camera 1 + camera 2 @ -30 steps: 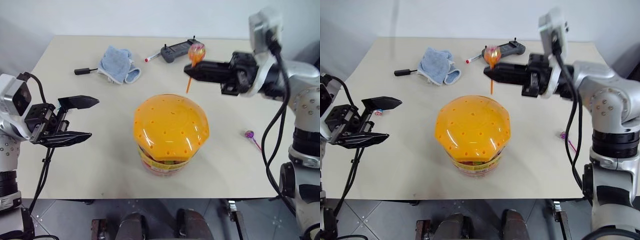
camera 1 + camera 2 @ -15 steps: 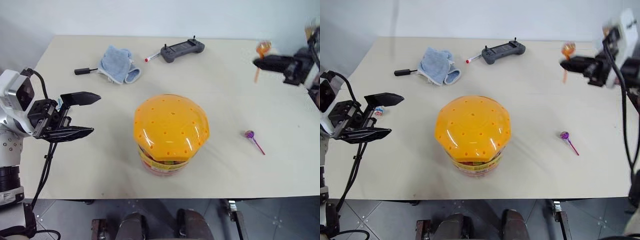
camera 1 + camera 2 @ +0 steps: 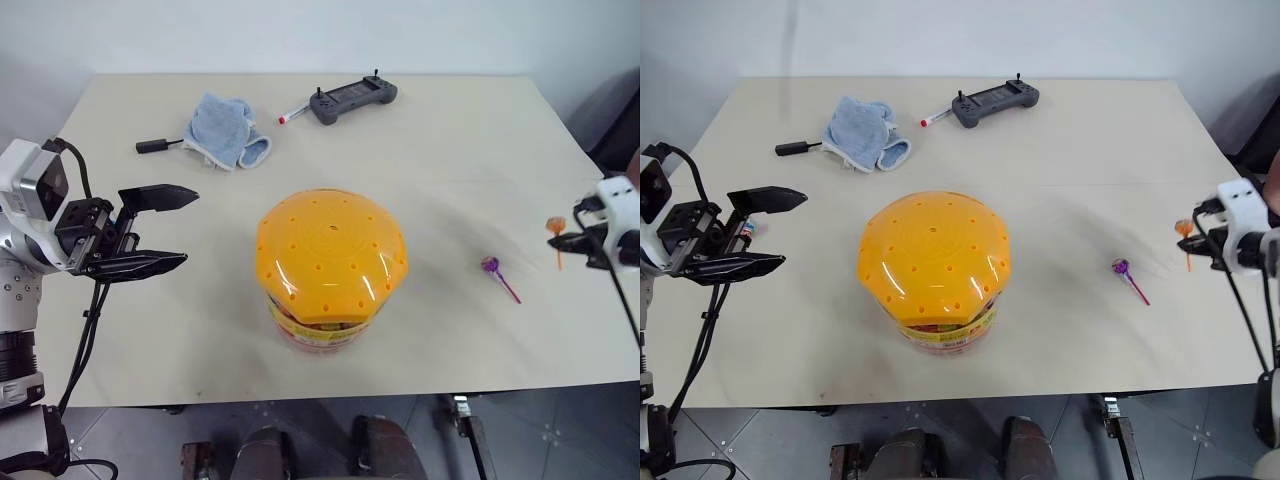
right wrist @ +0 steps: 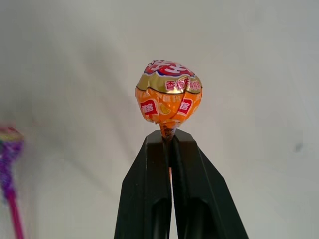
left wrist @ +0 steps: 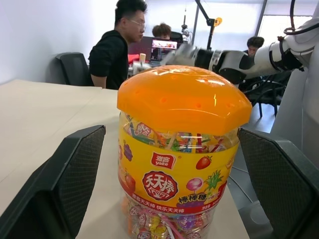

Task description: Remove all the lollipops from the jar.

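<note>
The jar (image 3: 330, 270) stands mid-table, a clear tub with a colourful label and a domed orange lid (image 5: 183, 94) dotted with holes. Many wrapped sweets show through its wall. My left gripper (image 3: 160, 228) hovers open to the jar's left, fingers (image 5: 75, 169) wide and pointing toward it without touching. At the table's right edge my right gripper (image 3: 558, 240) is shut on the stick of an orange-wrapped lollipop (image 4: 168, 98), just above the tabletop. A purple-wrapped lollipop (image 3: 492, 267) with a red stick lies on the table between the jar and that gripper.
At the table's far side lie a blue cloth (image 3: 222, 130), a black plug (image 3: 150, 146), a red-tipped pen (image 3: 292, 113) and a dark handheld controller (image 3: 352, 97). People sit at desks beyond the table in the left wrist view.
My right arm has swung from above the jar out to the right and down toward the table edge, carrying the orange lollipop. The left gripper has stayed in place.
</note>
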Controlling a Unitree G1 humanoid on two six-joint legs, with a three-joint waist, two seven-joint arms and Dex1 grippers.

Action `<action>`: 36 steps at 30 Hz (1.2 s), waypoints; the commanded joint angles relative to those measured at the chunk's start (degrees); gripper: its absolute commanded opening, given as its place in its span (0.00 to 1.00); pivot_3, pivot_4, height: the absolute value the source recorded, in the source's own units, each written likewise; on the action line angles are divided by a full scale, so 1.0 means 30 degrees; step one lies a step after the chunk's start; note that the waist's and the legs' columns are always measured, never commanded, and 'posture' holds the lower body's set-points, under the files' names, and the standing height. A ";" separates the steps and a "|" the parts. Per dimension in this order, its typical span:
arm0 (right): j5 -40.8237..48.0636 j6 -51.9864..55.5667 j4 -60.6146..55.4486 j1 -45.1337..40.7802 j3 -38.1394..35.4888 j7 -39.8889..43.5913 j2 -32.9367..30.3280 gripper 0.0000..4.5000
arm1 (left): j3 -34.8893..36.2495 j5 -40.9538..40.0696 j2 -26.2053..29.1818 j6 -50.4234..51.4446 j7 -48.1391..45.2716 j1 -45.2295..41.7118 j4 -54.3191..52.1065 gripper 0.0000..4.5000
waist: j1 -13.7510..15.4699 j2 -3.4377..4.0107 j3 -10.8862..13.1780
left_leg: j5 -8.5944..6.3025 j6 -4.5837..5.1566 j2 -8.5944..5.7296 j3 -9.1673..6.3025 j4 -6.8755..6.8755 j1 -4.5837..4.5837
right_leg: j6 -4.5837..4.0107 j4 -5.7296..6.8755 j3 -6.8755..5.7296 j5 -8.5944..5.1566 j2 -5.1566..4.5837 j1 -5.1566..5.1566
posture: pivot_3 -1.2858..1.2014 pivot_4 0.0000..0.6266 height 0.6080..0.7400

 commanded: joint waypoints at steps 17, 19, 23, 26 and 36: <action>0.1677 0.0927 -0.5677 0.4066 -0.4753 0.0876 -0.1089 1.00 | 0.1118 -0.0225 0.0975 0.0567 -0.0315 0.1180 -0.0768 1.00 | 0.0131 0.0022 0.0003 | 0.0000 0.0000 0.0001 -0.0014 0.0011 -0.0002 | 0.0000 0.0006 0.0000 0.0001 -0.0002 0.0006 | 0.52 0.24 1.00; 0.2593 0.0852 -0.7670 0.5306 -0.6403 0.1262 -0.1237 1.00 | 0.1087 0.0128 0.1014 0.0946 0.0691 0.1161 -0.0393 1.00 | 0.0200 0.0021 0.0003 | 0.0000 0.0000 0.0000 -0.0023 0.0012 -0.0002 | 0.0000 0.0009 -0.0001 0.0001 -0.0005 0.0008 | 0.52 0.24 1.00; 0.4692 0.0673 -1.1757 0.7654 -0.9177 0.2524 -0.0843 1.00 | 0.0823 0.1609 0.0870 0.1448 0.3628 0.0929 0.0482 1.00 | 0.0313 0.0025 0.0001 | -0.0001 -0.0001 -0.0002 -0.0019 0.0021 0.0002 | 0.0001 0.0007 0.0005 0.0001 -0.0003 0.0013 | 0.52 0.24 1.00; 0.6740 -0.0589 -1.5312 0.9480 -1.0629 0.4107 0.0408 1.00 | 0.0738 0.1868 0.0795 0.1681 0.3970 0.1252 0.0496 1.00 | 0.0480 0.0016 -0.0004 | -0.0002 -0.0003 0.0001 -0.0021 0.0027 0.0005 | 0.0001 0.0010 0.0005 0.0001 0.0007 0.0014 | 0.52 0.24 1.00; 0.6626 -0.5853 -1.8884 1.3634 -0.6172 0.8484 0.2271 1.00 | 0.1009 0.3203 0.0321 0.1435 0.5628 0.3718 0.0392 1.00 | 0.0624 0.0012 -0.0003 | -0.0006 -0.0008 -0.0015 -0.0026 0.0049 0.0030 | 0.0004 0.0007 0.0002 0.0003 0.0001 0.0056 | 0.52 0.24 1.00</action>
